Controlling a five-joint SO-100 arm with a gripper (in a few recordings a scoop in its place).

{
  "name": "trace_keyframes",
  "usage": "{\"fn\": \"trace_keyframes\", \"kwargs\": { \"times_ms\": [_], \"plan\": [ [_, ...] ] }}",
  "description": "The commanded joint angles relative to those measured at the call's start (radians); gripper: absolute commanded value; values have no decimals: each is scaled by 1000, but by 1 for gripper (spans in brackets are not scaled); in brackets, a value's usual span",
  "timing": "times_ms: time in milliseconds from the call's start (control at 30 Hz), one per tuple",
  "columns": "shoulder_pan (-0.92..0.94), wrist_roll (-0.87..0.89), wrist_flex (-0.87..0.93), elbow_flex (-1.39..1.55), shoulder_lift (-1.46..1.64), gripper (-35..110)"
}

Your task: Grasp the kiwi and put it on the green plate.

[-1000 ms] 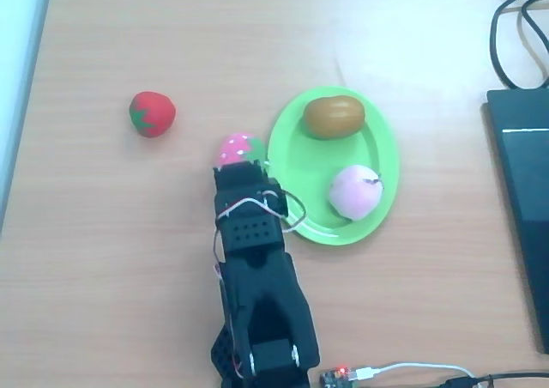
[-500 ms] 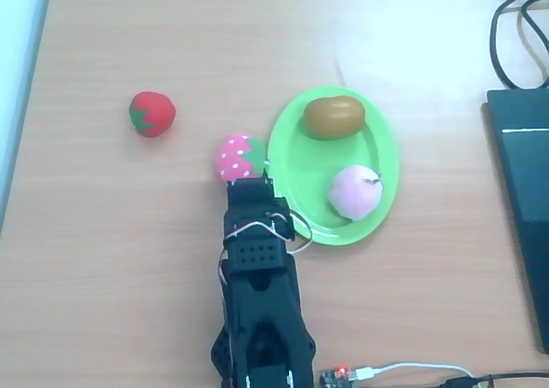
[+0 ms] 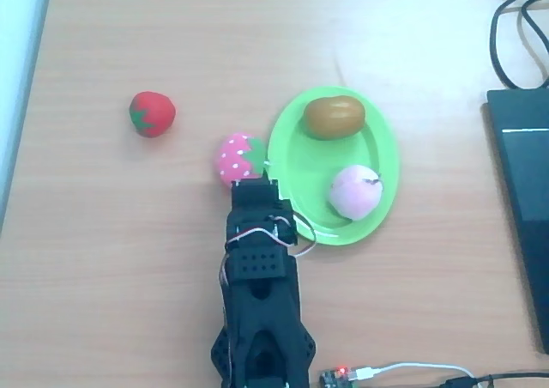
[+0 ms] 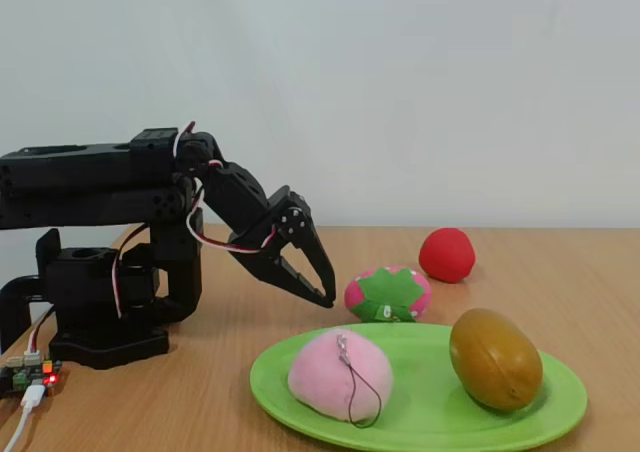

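Observation:
The brown kiwi point(image 3: 334, 117) lies on the far end of the lime-green plate point(image 3: 296, 143); the fixed view shows the kiwi point(image 4: 495, 360) on the right side of the plate point(image 4: 430, 417). My black gripper point(image 3: 257, 182) is at the plate's left rim, next to a pink strawberry toy, well short of the kiwi. In the fixed view the gripper point(image 4: 325, 297) hangs above the table with its jaws together and nothing held.
A pale pink peach point(image 3: 355, 190) shares the plate. The pink strawberry point(image 3: 240, 158) lies just left of the plate and a red strawberry point(image 3: 152, 113) farther left. A black device point(image 3: 523, 199) and cables point(image 3: 515, 36) line the right edge.
The arm has drawn back toward its base and shifted slightly right, uncovering the pink strawberry. The fruits and plate have not moved.

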Motion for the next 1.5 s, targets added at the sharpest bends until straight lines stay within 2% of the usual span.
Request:
{"fn": "trace_keyframes", "kwargs": {
  "times_ms": [0, 400, 967, 1167, 1467],
  "plan": [
    [2, 3, 41, 8, 37, -8],
    [25, 9, 219, -26, 58, -8],
    [35, 12, 219, -28, 58, -8],
    [35, 14, 219, -28, 58, -2],
    [26, 6, 219, -28, 58, -8]
  ]
}}
